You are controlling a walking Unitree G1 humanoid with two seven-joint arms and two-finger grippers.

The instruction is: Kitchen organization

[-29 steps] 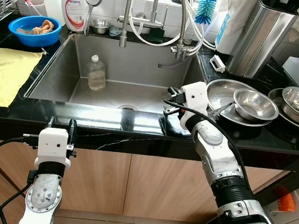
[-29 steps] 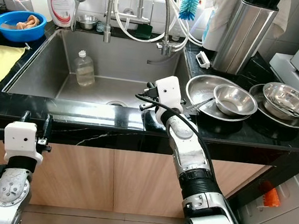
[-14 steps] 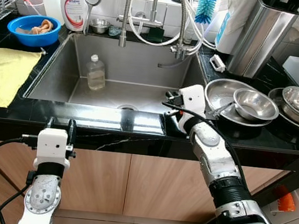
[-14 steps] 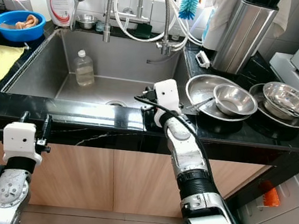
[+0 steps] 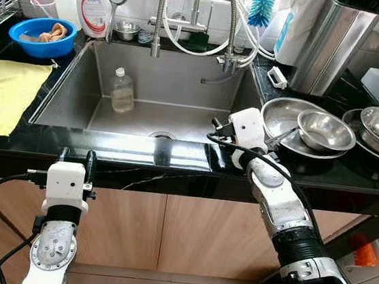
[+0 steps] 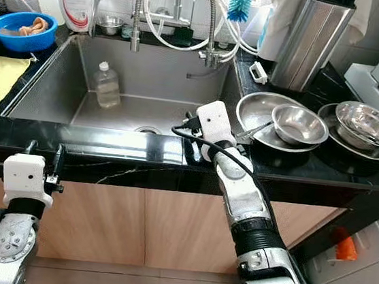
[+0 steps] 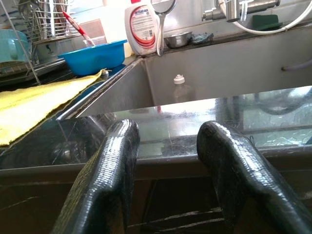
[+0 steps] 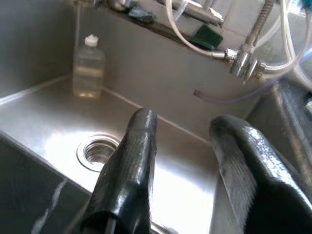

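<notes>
The right gripper (image 8: 183, 146) has slid a little toward the bowls, at the sink's front right corner.
Its fingers are spread with nothing between them. The clear bottle (image 5: 122, 91) stands far off by the sink's (image 5: 73, 81) back wall. The left gripper (image 7: 168, 161), also spread, waits below the counter edge (image 5: 140, 153).

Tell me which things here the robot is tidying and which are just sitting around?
Likely for the job:
right tool, open, over the sink
clear bottle standing in the sink
steel bowls on the counter

Just sitting around:
yellow cloth
blue bowl
soap bottle
blue brush
left tool, idle below the counter edge
</notes>
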